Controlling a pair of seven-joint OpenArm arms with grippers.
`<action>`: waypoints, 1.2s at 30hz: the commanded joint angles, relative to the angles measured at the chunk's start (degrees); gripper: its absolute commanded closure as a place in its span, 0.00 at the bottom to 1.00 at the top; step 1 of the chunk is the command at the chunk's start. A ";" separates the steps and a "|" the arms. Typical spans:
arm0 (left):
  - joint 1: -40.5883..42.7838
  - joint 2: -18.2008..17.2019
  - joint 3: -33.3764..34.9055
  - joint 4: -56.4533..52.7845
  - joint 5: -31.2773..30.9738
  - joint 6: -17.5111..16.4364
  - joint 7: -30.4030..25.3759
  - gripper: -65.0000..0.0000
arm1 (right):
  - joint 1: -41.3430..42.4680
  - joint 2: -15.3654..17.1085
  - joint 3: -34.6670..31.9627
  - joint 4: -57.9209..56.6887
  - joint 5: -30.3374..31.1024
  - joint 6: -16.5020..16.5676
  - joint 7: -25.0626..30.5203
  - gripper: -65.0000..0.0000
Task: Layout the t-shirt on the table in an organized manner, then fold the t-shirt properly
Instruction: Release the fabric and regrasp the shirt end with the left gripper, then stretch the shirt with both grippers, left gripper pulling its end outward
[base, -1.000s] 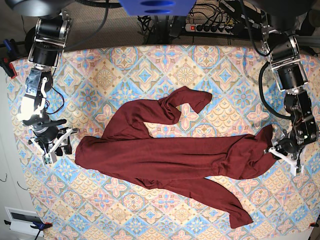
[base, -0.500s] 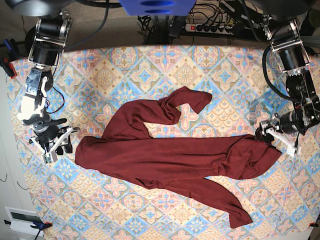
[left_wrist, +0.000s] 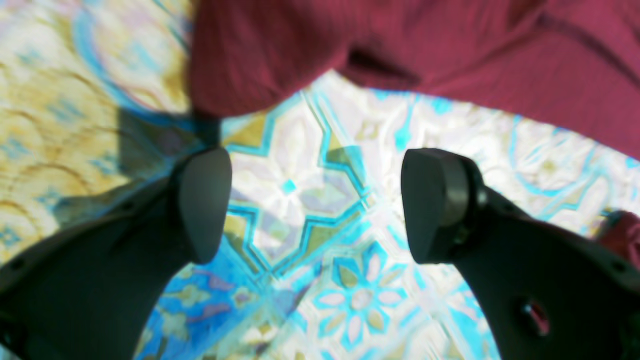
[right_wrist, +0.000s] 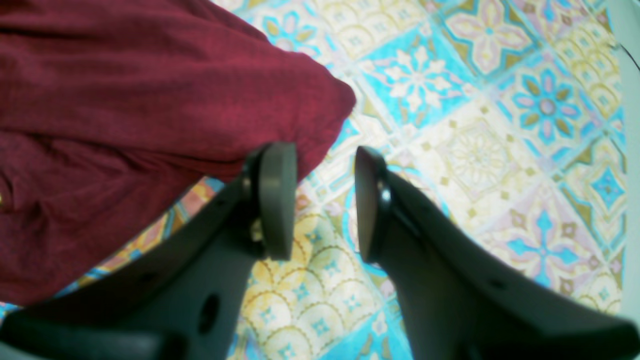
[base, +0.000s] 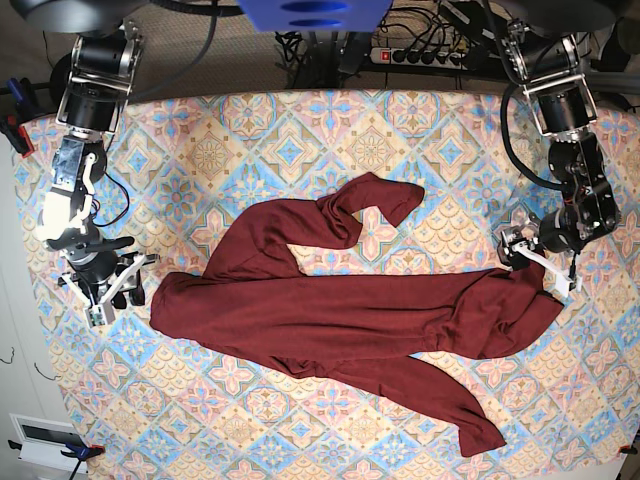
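The dark maroon t-shirt (base: 330, 320) lies spread across the middle of the patterned table (base: 300, 130). One long sleeve curls toward the back and another trails to the front right. My left gripper (base: 532, 262) hovers at the shirt's right end. In the left wrist view this gripper (left_wrist: 320, 205) is open wide over bare tablecloth, and the shirt (left_wrist: 450, 55) lies just beyond the fingertips. My right gripper (base: 115, 300) stands just off the shirt's left end. Seen from its wrist, the right gripper (right_wrist: 320, 200) is open and holds nothing, with the shirt (right_wrist: 125, 100) beside one finger (right_wrist: 275, 200).
A power strip (base: 420, 55) and cables run along behind the table's far edge. A black clamp (base: 15, 110) sits at the left edge. A white box (base: 45, 435) lies off the table's front left corner.
My left gripper has let go of the shirt's right end, opened wide and moved back and slightly left. The released cloth has settled on the table. The right arm has not moved.
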 joint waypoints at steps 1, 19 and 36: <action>-1.80 -0.82 -0.34 0.33 0.35 -0.19 -1.99 0.20 | 1.32 0.96 0.24 0.67 0.61 -0.07 1.48 0.71; -8.31 4.10 0.19 -13.91 15.74 -0.28 -11.83 0.92 | 5.98 0.96 -5.91 -8.39 0.61 0.02 1.56 0.71; -0.66 3.57 -0.25 19.41 15.12 -9.15 6.36 1.00 | 5.98 0.96 -5.83 -8.48 0.61 0.02 1.65 0.71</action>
